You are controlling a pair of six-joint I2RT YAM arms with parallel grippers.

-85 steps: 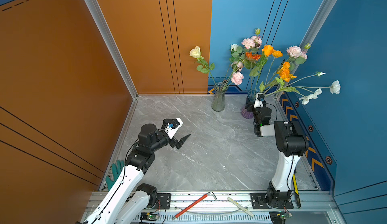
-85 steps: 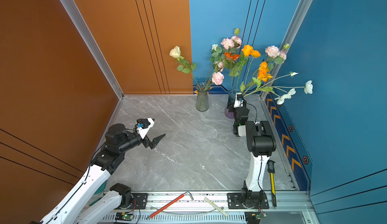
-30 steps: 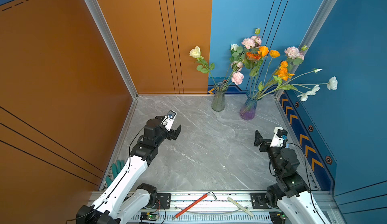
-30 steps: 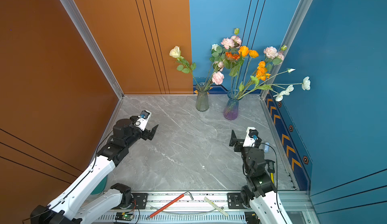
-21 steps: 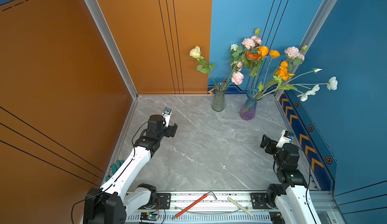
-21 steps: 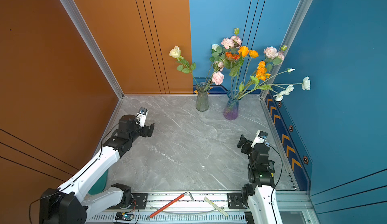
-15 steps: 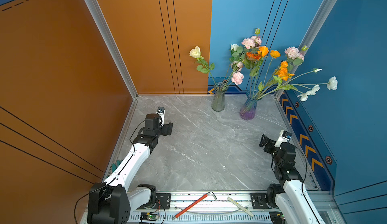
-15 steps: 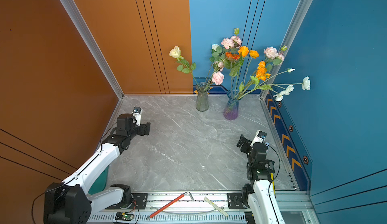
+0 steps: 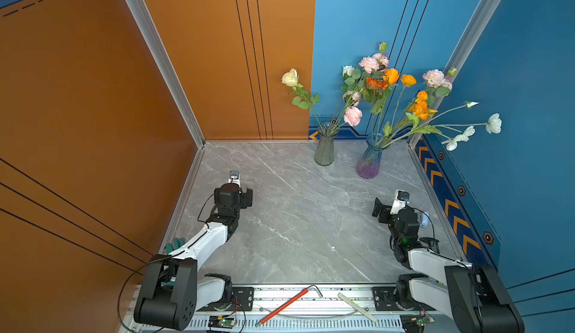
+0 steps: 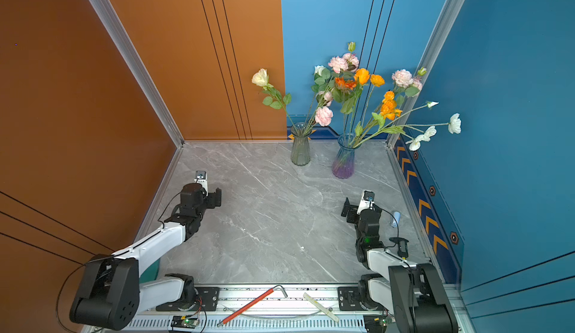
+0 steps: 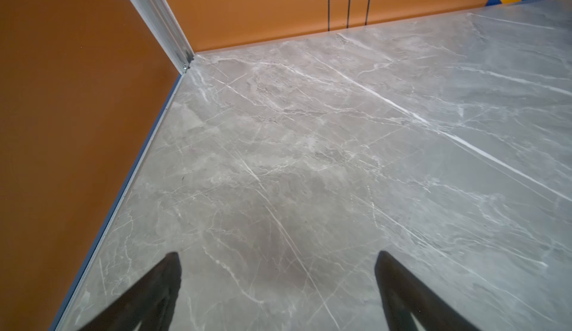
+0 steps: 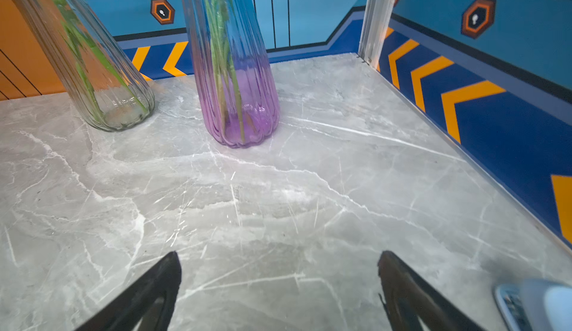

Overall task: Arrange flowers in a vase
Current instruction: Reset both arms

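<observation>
The flowers stand in two glass vases at the back of the grey marble table. A clear vase (image 9: 325, 147) (image 12: 102, 91) holds a cream rose (image 9: 290, 77) and pink blooms. A purple-tinted vase (image 9: 369, 161) (image 12: 238, 97) holds orange, pink and white blooms (image 9: 420, 107) that lean right. My left gripper (image 9: 246, 197) (image 11: 278, 258) hangs open and empty over bare table near the orange left wall. On the right side, well in front of the purple vase, my right gripper (image 9: 379, 211) (image 12: 278, 258) is open and empty.
A red-handled tool (image 9: 286, 305) and a white stick (image 9: 356, 306) lie on the front rail. A small light-blue object (image 9: 424, 219) lies on the table beside the right arm. Orange and blue walls close in three sides.
The right gripper, earlier at the purple vase, has drawn back toward the front right. The left gripper has swung back toward the left wall. Both stay open.
</observation>
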